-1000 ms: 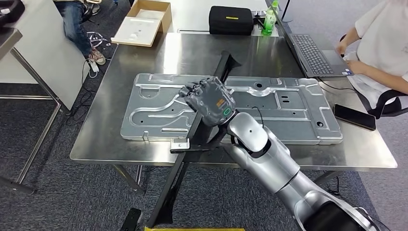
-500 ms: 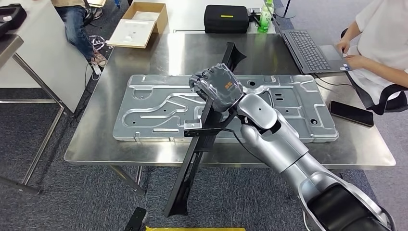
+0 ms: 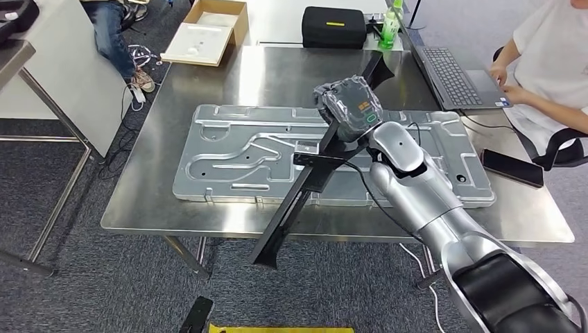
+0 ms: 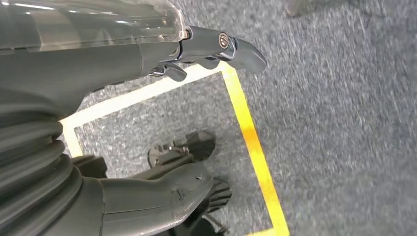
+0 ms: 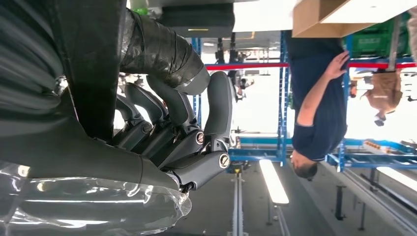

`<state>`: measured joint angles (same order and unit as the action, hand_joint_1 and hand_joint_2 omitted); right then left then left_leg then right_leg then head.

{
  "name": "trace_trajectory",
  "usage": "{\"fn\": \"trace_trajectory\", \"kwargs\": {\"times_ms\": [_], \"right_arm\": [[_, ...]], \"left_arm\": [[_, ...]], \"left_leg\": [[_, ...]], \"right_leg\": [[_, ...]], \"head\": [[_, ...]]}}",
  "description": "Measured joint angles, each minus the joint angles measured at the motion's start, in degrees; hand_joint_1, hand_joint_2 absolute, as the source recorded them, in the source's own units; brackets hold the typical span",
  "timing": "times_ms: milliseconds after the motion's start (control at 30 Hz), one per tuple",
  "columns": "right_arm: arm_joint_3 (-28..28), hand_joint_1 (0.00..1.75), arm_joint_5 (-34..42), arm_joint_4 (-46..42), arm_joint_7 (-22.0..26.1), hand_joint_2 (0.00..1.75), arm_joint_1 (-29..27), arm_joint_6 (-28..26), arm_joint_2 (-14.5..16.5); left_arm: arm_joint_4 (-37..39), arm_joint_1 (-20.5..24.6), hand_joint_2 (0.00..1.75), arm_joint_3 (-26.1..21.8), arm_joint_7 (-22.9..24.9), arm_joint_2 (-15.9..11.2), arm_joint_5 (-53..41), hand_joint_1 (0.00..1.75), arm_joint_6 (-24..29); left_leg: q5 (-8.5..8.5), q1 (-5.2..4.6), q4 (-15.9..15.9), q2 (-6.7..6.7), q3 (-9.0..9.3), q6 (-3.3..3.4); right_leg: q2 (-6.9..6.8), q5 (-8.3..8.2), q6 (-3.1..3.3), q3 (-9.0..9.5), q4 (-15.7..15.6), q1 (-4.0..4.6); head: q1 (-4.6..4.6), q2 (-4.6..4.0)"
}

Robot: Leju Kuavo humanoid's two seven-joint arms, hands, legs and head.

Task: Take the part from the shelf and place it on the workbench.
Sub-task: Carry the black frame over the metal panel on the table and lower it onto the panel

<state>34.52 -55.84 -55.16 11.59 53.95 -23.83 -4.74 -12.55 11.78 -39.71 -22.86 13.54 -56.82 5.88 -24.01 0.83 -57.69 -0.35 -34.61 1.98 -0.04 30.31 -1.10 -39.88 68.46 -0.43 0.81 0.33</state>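
A long black part (image 3: 298,198) slants across the near edge of the steel workbench (image 3: 208,76), its lower end hanging off below the edge and its upper end near the laptop. My right hand (image 3: 350,105) grips it around its upper half, above a large stamped metal panel (image 3: 229,149) that lies flat on the bench. The right wrist view shows the fingers (image 5: 172,132) wrapped around the black part (image 5: 91,59). My left hand (image 4: 98,54) hangs over grey carpet, fingers straight and apart from the thumb, holding nothing.
A laptop (image 3: 451,76) and a phone (image 3: 511,168) lie on the bench's right side, where a person (image 3: 548,62) sits. A black case (image 3: 334,28), a green bottle (image 3: 388,31) and a cardboard box (image 3: 208,31) stand beyond. Yellow tape (image 4: 251,142) marks the floor.
My right arm has carried the black part to the right and further over the bench, its upper end now close to the laptop. The head view has shifted slightly.
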Motion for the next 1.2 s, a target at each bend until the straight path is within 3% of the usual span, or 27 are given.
{"fn": "trace_trajectory", "kwargs": {"times_ms": [67, 100, 167, 233, 300, 400, 467, 533, 567, 600, 633, 700, 733, 767, 900, 967, 1033, 1067, 1100, 1133, 1200], "right_arm": [[-0.18, 1.75, -0.04, 0.72, 0.2, 1.75, -0.26, -0.07, -0.27], [-0.2, 1.75, -0.08, 0.99, 0.27, 1.75, -0.42, -0.08, -0.34], [-0.28, 1.75, -0.14, 1.24, 0.32, 1.75, -0.59, -0.09, -0.39], [-0.41, 1.75, -0.21, 1.3, 0.36, 1.75, -0.58, -0.13, -0.38], [-0.48, 1.75, -0.32, 1.35, 0.44, 1.75, -0.73, -0.18, -0.37], [-0.56, 1.75, -0.37, 1.36, 0.54, 1.75, -0.91, -0.21, -0.46], [-0.6, 1.75, -0.37, 1.35, 0.68, 1.75, -0.94, -0.2, -0.49], [-0.61, 1.75, -0.37, 1.35, 0.88, 1.75, -1.12, -0.19, -0.49], [-0.61, 1.75, -0.37, 1.35, 0.95, 1.75, -1.26, -0.19, -0.49], [-0.61, 1.75, -0.37, 1.35, 1.0, 1.75, -1.38, -0.19, -0.49], [-0.61, 1.75, -0.37, 1.35, 1.03, 1.75, -1.46, -0.19, -0.49], [-0.62, 1.75, -0.37, 1.35, 1.07, 1.75, -1.48, -0.22, -0.48], [-0.63, 1.75, -0.37, 1.35, 1.1, 1.75, -1.47, -0.26, -0.48], [-0.64, 1.75, -0.37, 1.35, 1.14, 1.75, -1.5, -0.29, -0.48], [-0.76, 1.75, -0.37, 1.35, 1.3, 1.75, -1.71, -0.42, -0.5], [-0.95, 1.75, -0.36, 1.35, 1.32, 1.75, -1.66, -0.49, -0.57], [-1.07, 1.75, -0.35, 1.35, 1.33, 1.75, -1.88, -0.55, -0.64], [-1.08, 1.75, -0.35, 1.36, 1.33, 1.75, -2.11, -0.56, -0.67], [-1.08, 1.75, -0.36, 1.37, 1.33, 1.75, -2.32, -0.56, -0.72], [-1.08, 1.75, -0.36, 1.38, 1.33, 1.75, -2.43, -0.56, -0.76], [-1.1, 1.75, -0.36, 1.38, 1.33, 1.75, -2.37, -0.57, -0.81]], "left_arm": [[0.0, 0.04, 1.75, 0.04, 0.16, 0.06, 0.25, 0.0, -0.82], [0.0, 0.03, 1.75, 0.04, 0.21, 0.07, 0.36, 0.0, -1.27], [0.0, 0.04, 1.75, 0.04, 0.24, 0.09, 0.53, 0.0, -2.05], [0.0, 0.13, 1.75, 0.04, 0.25, 0.09, 0.74, 0.0, -2.58], [0.0, 0.25, 1.75, 0.04, 0.22, 0.08, 0.87, 0.0, -3.03], [0.0, 0.26, 1.75, 0.07, 0.0, 0.07, 0.68, 0.0, -3.59], [0.0, 0.25, 1.75, 0.13, -0.24, 0.05, 0.41, 0.0, -3.81], [0.0, 0.19, 1.75, 0.18, -0.5, 0.05, 0.21, 0.0, -4.02], [0.0, 0.13, 1.75, 0.2, -0.62, 0.03, 0.16, 0.0, -4.1], [0.0, 0.08, 1.75, 0.22, -0.71, 0.02, 0.14, 0.0, -4.15], [0.0, 0.05, 1.75, 0.25, -0.78, -0.01, 0.13, 0.0, -4.18], [0.0, 0.1, 1.75, 0.31, -0.9, -0.08, 0.13, 0.0, -4.19], [0.0, 0.14, 1.75, 0.34, -0.97, -0.13, 0.13, 0.0, -4.19], [0.0, 0.16, 1.75, 0.38, -1.05, -0.17, 0.13, 0.0, -4.19], [0.0, 0.11, 1.75, 0.54, -1.17, -0.21, 0.13, 0.0, -4.19], [0.0, 0.2, 1.75, 0.57, -1.2, -0.21, 0.14, 0.0, -4.19], [0.0, 0.24, 1.75, 0.59, -1.2, -0.21, 0.13, 0.0, -4.19], [0.0, 0.21, 1.75, 0.59, -1.2, -0.21, 0.13, 0.0, -4.19], [0.0, 0.16, 1.75, 0.59, -1.2, -0.21, 0.13, 0.0, -4.19], [0.0, 0.13, 1.75, 0.6, -1.2, -0.2, 0.13, 0.0, -4.2], [0.0, 0.1, 1.75, 0.61, -1.2, -0.19, 0.13, 0.0, -4.22]], "left_leg": [[-0.08, 0.02, -0.08, 0.0, -0.01, 0.05], [-0.15, 0.04, -0.17, -0.04, -0.01, 0.0], [-0.47, 0.16, -0.57, -0.15, 0.02, -0.33], [-0.92, 0.01, -1.11, -0.22, -0.17, -0.91], [-1.06, -0.19, -1.28, -0.24, -0.33, -1.47], [-1.82, -0.03, -2.02, -0.15, -0.59, -2.3], [-4.66, 0.05, -6.83, -0.01, -2.64, -2.69], [-8.0, 0.04, -14.56, 0.02, -6.27, -2.86], [-8.56, 0.02, -17.12, 0.02, -7.57, -2.83], [-7.97, -0.03, -17.51, 0.02, -7.88, -2.68], [-6.31, -0.12, -15.53, 0.02, -7.04, -2.38], [-2.35, -0.5, -7.66, 0.03, -3.36, -1.38], [-1.22, -0.69, -4.27, 0.04, -1.76, -0.94], [-0.79, -0.88, -2.22, 0.03, -0.81, -0.63], [-0.31, -0.77, -0.38, 0.1, -0.06, 0.0], [0.16, -0.43, 0.35, 0.2, 0.27, 0.38], [0.21, -0.45, 0.35, 0.21, 0.2, 0.52], [0.18, -0.44, 0.28, 0.2, 0.17, 0.51], [0.12, -0.4, 0.17, 0.16, 0.14, 0.47], [0.01, -0.35, -0.02, 0.11, 0.13, 0.36], [-0.43, -0.27, -0.64, 0.01, 0.04, -0.1]], "right_leg": [[0.0, 1.59, -0.34, -3.08, 5.76, -0.3], [-0.01, 0.79, -0.45, -3.29, 5.8, -0.48], [-0.02, -3.14, -0.59, -0.65, -0.24, -0.85], [0.06, -5.57, -0.51, 2.4, -6.76, -0.83], [0.18, -5.57, -0.07, 3.11, -8.49, -0.53], [0.14, -5.75, 1.17, 3.22, -8.77, -0.63], [0.07, -5.81, 1.87, 3.41, -8.96, -0.73], [0.07, -5.72, 2.18, 3.46, -8.95, -0.51], [0.07, -5.68, 2.25, 3.5, -8.93, -0.36], [0.08, -5.65, 2.3, 3.57, -8.92, -0.21], [0.09, -5.61, 2.33, 3.69, -8.92, -0.07], [0.1, -5.5, 2.31, 3.94, -8.92, 0.21], [0.1, -5.47, 2.2, 3.96, -8.9, 0.31], [0.09, -5.47, 2.01, 3.92, -8.91, 0.34], [0.05, -5.18, 0.79, 3.75, -8.66, 0.17], [0.08, -2.64, 0.25, 2.08, -4.81, 0.08], [0.1, 0.94, -0.25, -1.44, 2.69, -0.16], [0.08, 1.8, -0.48, -2.86, 5.61, -0.33], [0.08, 1.44, -0.66, -3.29, 6.41, -0.5], [0.06, -0.03, -0.8, -2.52, 4.76, -0.68], [0.04, -3.67, -0.94, 1.26, -2.8, -0.97]], "head": [[0.01, 0.0], [0.0, 0.0], [-0.01, 0.0], [0.01, 0.0], [0.02, 0.0], [0.02, 0.0], [0.03, 0.0], [0.04, 0.0], [0.04, 0.0], [0.04, 0.0], [0.04, 0.0], [0.02, 0.0], [0.02, 0.0], [0.01, 0.0], [0.02, 0.0], [0.01, 0.0], [0.0, 0.0], [-0.01, 0.0], [0.0, 0.0], [-0.01, 0.0], [-0.01, 0.0]]}}
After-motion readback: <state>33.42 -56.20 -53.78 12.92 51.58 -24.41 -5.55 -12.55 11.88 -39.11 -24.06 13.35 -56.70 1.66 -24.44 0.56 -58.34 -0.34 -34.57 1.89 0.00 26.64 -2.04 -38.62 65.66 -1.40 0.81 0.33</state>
